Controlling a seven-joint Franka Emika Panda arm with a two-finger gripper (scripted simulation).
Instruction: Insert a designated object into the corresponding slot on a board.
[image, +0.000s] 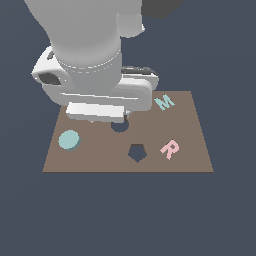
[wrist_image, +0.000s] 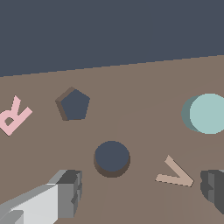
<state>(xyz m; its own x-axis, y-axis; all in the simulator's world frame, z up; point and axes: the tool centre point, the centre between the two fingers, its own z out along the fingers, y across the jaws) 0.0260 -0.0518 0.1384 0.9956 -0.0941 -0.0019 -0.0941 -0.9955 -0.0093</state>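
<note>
Spread wide and carrying nothing, my end effector (wrist_image: 142, 192) hangs above the brown board (image: 195, 145), its 2 fingers (wrist_image: 70, 192) straddling the round hole (wrist_image: 112, 158) in the wrist view. I judge that it sits over the target slot rather than over the piece it needs. My teal disc (image: 69, 140) lies flat on the board near the exterior view's left edge, well apart from the hole and untouched. Beside the circle is a pentagon hole (image: 137, 152); a pink R (image: 170, 148), a teal M (image: 164, 102) and a tan V-shaped piece (wrist_image: 175, 174) are distractors. Next I would shift toward the disc and descend.
</note>
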